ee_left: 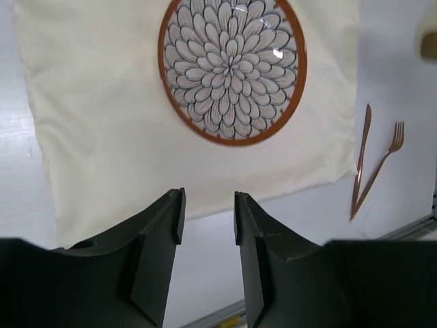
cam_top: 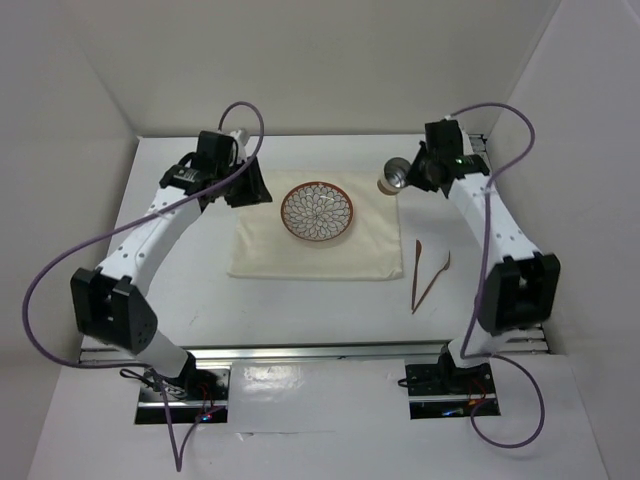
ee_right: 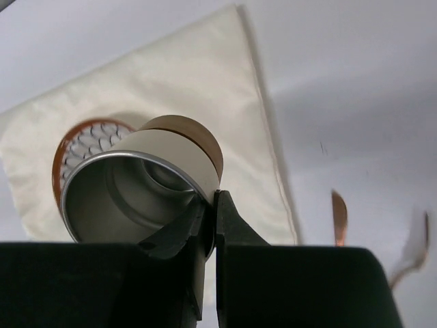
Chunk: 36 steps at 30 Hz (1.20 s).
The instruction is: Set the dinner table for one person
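Observation:
The white dinner table (cam_top: 300,310) holds a cream cloth (cam_top: 270,250) with a floral plate with an orange rim (cam_top: 316,212) on it. My right gripper (cam_top: 412,174) is shut on the rim of a white metal-lined cup (cam_top: 392,177), holding it tilted above the cloth's far right corner. In the right wrist view one finger is inside the cup (ee_right: 143,184) and one outside. A copper knife (cam_top: 416,276) and fork (cam_top: 436,273) lie right of the cloth. My left gripper (cam_top: 256,186) is open and empty above the cloth's far left corner; its view shows the plate (ee_left: 232,65).
White walls enclose the table on the left, back and right. A metal rail (cam_top: 300,352) runs along the near edge by the arm bases. The knife (ee_left: 360,160) and fork (ee_left: 384,164) touch at their near ends, forming a V.

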Available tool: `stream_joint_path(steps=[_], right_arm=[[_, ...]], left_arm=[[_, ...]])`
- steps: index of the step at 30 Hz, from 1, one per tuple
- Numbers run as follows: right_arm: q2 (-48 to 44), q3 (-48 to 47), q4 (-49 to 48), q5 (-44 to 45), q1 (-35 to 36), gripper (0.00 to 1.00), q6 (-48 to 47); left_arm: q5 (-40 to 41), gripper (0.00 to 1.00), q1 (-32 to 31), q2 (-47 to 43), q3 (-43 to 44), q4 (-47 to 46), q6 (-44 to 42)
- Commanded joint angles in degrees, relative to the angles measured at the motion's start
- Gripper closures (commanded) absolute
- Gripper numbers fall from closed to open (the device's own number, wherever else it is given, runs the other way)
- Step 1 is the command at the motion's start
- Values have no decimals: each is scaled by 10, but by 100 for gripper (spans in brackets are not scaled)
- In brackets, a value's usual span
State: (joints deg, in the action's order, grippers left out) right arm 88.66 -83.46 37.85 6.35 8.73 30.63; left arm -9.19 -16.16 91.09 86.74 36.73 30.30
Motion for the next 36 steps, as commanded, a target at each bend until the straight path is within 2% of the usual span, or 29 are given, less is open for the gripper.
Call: stream_joint_path(steps=[1, 5, 7, 11, 16, 21, 22, 24, 27, 30, 32, 36], right_arm=[[110, -111, -27, 13, 2, 100, -16], [242, -214, -2, 30, 9, 100, -16], [275, -250, 9, 43, 15, 100, -16], [330, -264, 9, 43, 15, 100, -11], [343, -250, -13, 48, 15, 98, -11], [361, -255, -13, 36, 15, 80, -11], [361, -255, -13, 36, 15, 73, -16], [361, -268, -8, 21, 15, 47, -22], [361, -289, 6, 16, 15, 24, -27], [340, -301, 31, 40, 15, 23, -32], [294, -301, 43, 62, 15, 23, -32], [149, -170, 22, 75, 8, 23, -37]], left_arm=[[-8, 49, -7, -84, -93, -24, 12], [-6, 49, -27, -157, -159, -39, 29], [1, 49, -34, -182, -190, -50, 41], [15, 49, -62, -213, -208, -59, 41], [23, 49, -73, -206, -208, -35, 41], [15, 49, -84, -195, -192, -35, 41], [10, 49, -89, -190, -192, -28, 41], [10, 49, -94, -185, -173, -23, 41], [10, 47, -101, -185, -162, -16, 41], [10, 46, -115, -172, -148, -10, 48], [3, 46, -138, -149, -148, -19, 55], [16, 46, -187, -112, -141, -31, 67]])
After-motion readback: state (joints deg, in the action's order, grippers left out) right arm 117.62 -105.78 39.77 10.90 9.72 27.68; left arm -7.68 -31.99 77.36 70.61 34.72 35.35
